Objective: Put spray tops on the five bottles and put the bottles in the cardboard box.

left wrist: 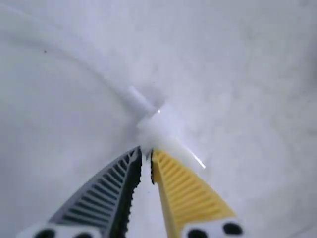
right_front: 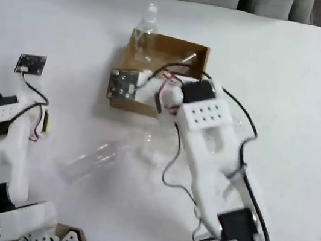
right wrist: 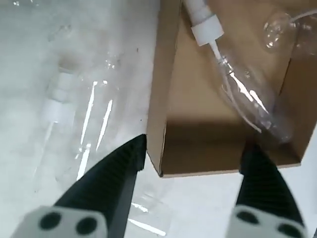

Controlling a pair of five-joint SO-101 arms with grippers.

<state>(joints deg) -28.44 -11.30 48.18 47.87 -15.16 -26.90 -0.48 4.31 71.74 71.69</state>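
Desk: Left claw first, since it sat right up against the lens. What did it have?

Operator: I saw its grey and yellow fingers clenched, with the tips nipping a white spray top that lay against the white surface. From the high view, that arm was by the left edge, toward the near corner.

Desk: And the right claw?

Operator: Released and spread wide, gripping nothing. I had it over a corner of the cardboard box, with one black finger outside the wall and the other over the inside. The box sat mid-surface, toward the far edge.

Desk: Where were the bottles?

Operator: A capped bottle, sprayer fitted, lay slantwise inside the box. A second bottle, also wearing a white top, lay on the surface just beside the box's outer wall. An upright bottle stood at the box corner nearest the far edge. I could not tell whether it was inside the box or just behind it. A clear bottle lay on its side between the two arms, apart from the box, toward the near edge.
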